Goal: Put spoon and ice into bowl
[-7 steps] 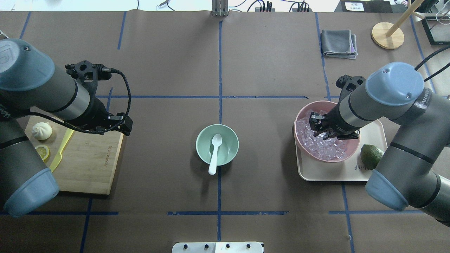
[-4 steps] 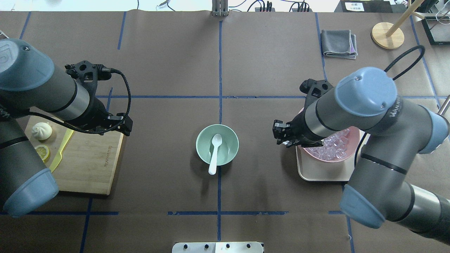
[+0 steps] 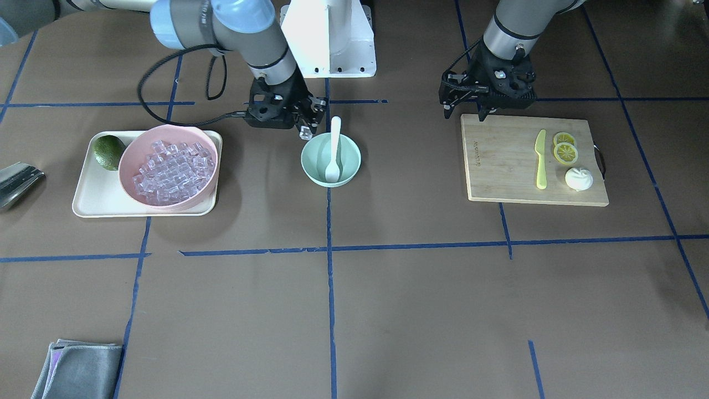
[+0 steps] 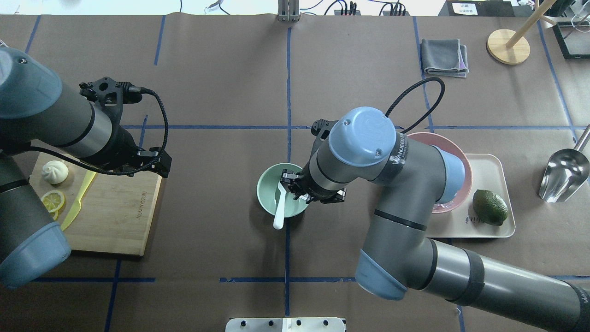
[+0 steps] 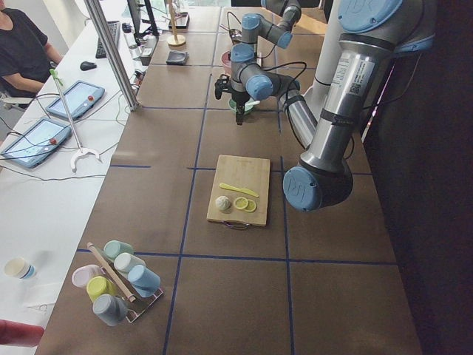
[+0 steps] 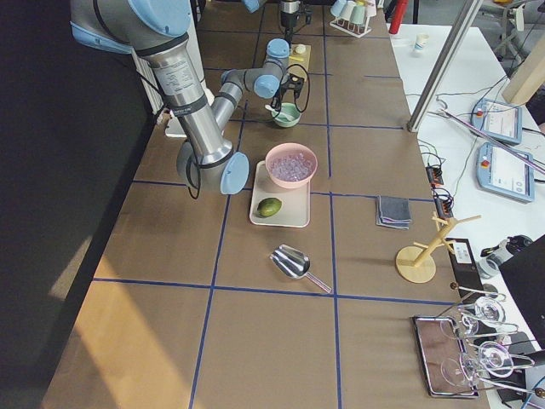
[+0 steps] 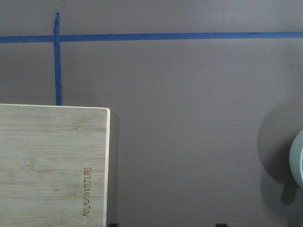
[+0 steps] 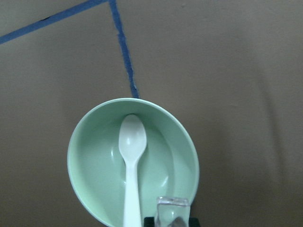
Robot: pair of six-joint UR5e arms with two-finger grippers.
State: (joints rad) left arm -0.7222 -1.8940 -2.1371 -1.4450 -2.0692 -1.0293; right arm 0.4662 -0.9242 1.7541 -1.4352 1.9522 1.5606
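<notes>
The mint-green bowl [image 4: 266, 186] stands at the table's middle with the white spoon [image 4: 279, 213] in it, scoop down, handle over the rim. My right gripper [image 4: 295, 190] hovers over the bowl's right edge, shut on one clear ice cube [image 3: 305, 133]. The right wrist view shows the cube [image 8: 173, 208] between the fingers, just above the bowl [image 8: 94, 156] and beside the spoon [image 8: 132, 142]. More ice [image 3: 169, 169] fills the pink bowl [image 3: 128, 149]. My left gripper [image 4: 156, 165] is open and empty, above the far right corner of the cutting board [image 4: 115, 212].
The board holds a yellow-green knife [image 4: 76, 207], lemon slices [image 4: 52, 200] and a white bun [image 4: 55, 171]. The pink bowl sits on a cream tray [image 4: 488, 166] with an avocado [image 4: 490, 207]. A metal scoop [image 4: 564, 175] lies at the right; a grey cloth [image 4: 445, 56] lies far right.
My right arm has swung left from the pink bowl to over the mint-green bowl, carrying an ice cube. The left arm has shifted only slightly.
</notes>
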